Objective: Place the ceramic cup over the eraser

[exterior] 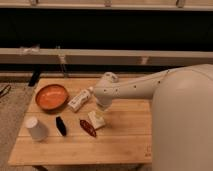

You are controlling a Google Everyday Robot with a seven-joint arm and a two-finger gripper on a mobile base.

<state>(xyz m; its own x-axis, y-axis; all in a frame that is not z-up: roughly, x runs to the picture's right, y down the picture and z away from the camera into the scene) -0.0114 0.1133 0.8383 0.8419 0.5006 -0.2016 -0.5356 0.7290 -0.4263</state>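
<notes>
Jaws of the gripper [102,105] point down at the worktop [122,142], near its middle; whether they are open or closed cannot be told, and nothing can be seen held in them. They hang directly above the pale rectangular block [96,120]; contact with the block cannot be confirmed.

Item positions, as seen from the front of the worktop:

1. Ceramic cup [36,128]: white, no handle, standing near the front left corner. The narrower end appears to be uppermost. It is well apart from the gripper.
2. Eraser [60,125]: black slim bar lying flat just right of the cup, not touching it and uncovered.
3. Dark red oblong [88,128]: lying flat, angled, right of the eraser.
4. Pale rectangular block: just behind the right end of the dark red oblong, close beside it.
5. White tube-shaped bottle [80,100]: lying on its side, between the orange bowl [51,96] and the gripper.
6. Orange bowl: upright at the rear left, behind the cup and the eraser.

The white arm [142,86] reaches in from the right, above the rear half of the worktop. The robot's rounded white body [182,122] fills the right-hand side of the view.
</notes>
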